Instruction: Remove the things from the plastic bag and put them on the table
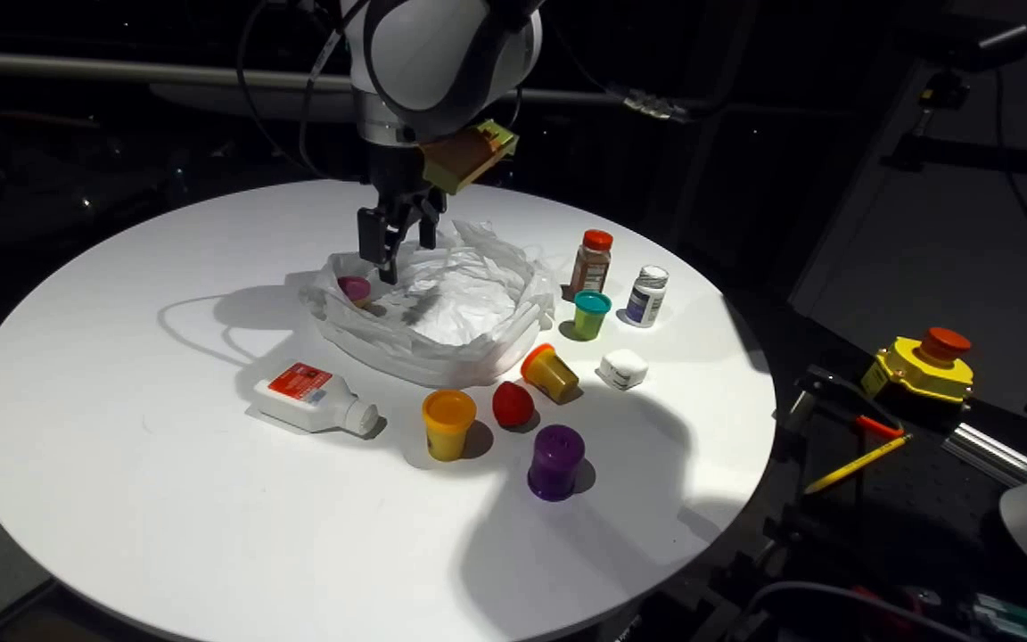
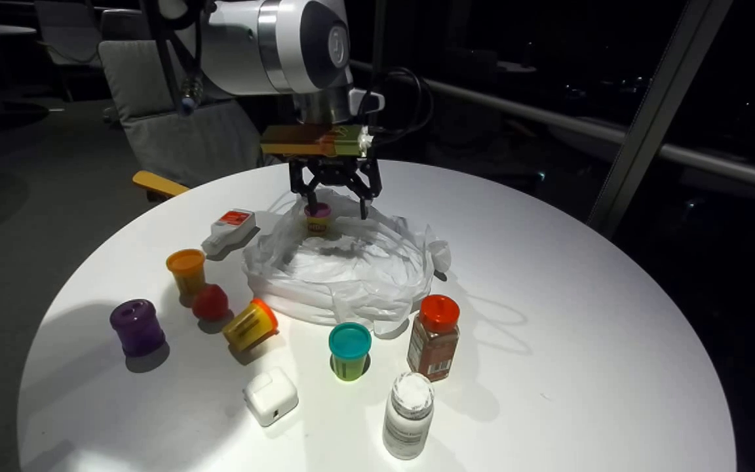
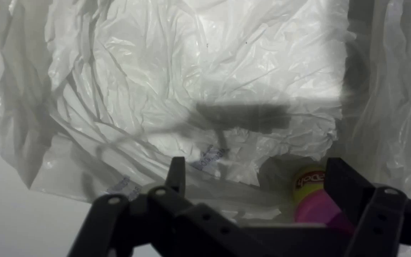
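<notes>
Can see only part of the pink-lidded Play-Doh tub (image 3: pixel 314 207) inside the plastic bag (image 3: pixel 269 64): partly covered by the end effector (image 3: pixel 257 162) in the wrist view. Cannot read the blurred print (image 3: pixel 209 158) on the bag, nor the small label (image 2: pixel 442 367) of the red-capped jar (image 2: pixel 431 337) just beside it. Cannot follow the bag past the wrist view's top edge, nor the table (image 2: pixel 580 367) around it past the bottom in both exterior views.

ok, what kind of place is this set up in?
Probably an office lounge or similar shared space, doubling as a robot test spot. A cushioned chair stands in the background, there's what looks like a window frame, and an E-stop sits off to the side.
</notes>
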